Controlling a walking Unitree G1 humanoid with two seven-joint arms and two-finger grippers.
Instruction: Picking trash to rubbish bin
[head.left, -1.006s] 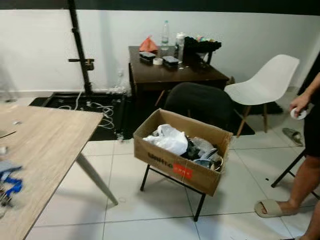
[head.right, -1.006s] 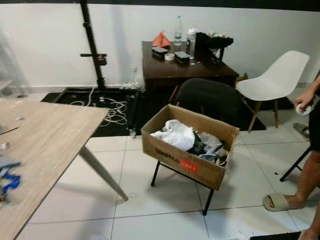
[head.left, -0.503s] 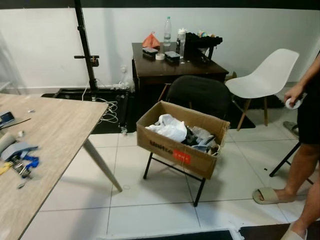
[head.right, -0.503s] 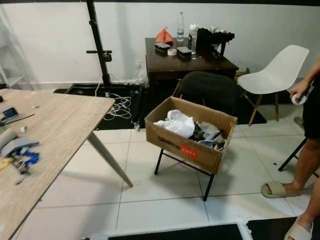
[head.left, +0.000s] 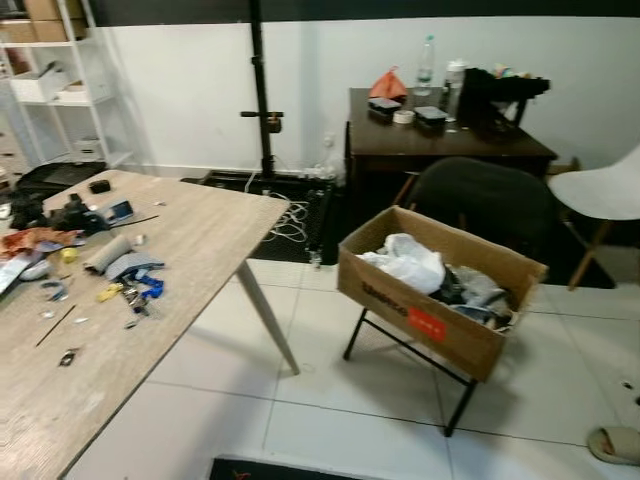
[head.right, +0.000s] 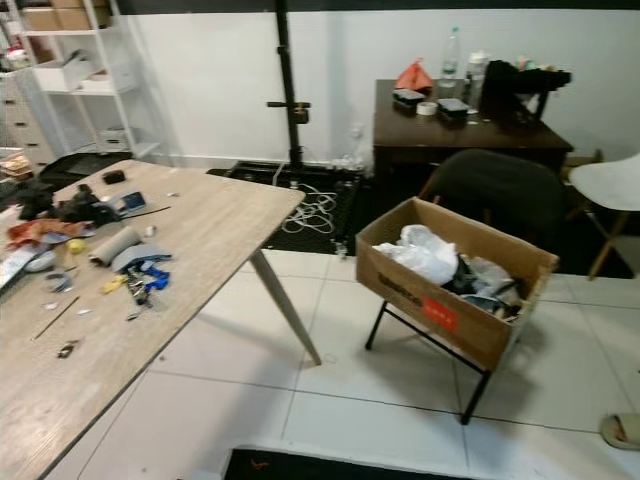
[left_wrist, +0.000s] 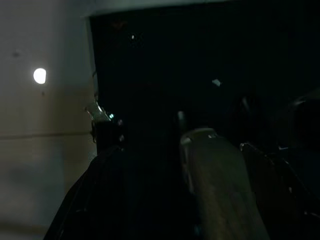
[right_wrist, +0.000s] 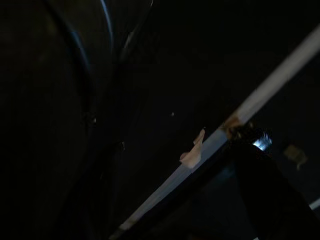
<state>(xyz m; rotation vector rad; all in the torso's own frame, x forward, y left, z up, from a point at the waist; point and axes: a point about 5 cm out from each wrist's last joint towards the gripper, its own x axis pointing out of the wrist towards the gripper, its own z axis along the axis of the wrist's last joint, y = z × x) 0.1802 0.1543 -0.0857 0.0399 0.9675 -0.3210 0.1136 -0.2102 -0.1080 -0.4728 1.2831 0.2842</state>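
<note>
Both grippers sit in near-dark wrist views, so whether their fingers are spread or closed cannot be told. At right of centre in the head views, a cardboard box (head.left: 440, 305) rests on a black folding stand, holding a white plastic bag (head.left: 408, 262) (among other rubbish). At left, small clutter (head.left: 118, 275) lies scattered on the wooden table (head.left: 190, 240).

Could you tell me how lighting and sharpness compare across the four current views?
Left and right eye views: evenly lit, slightly soft, the cardboard box and wooden table still readable. Left wrist view: very dark, one small bright spot on a pale surface. Right wrist view: nearly black, crossed by a pale diagonal strip.
</note>
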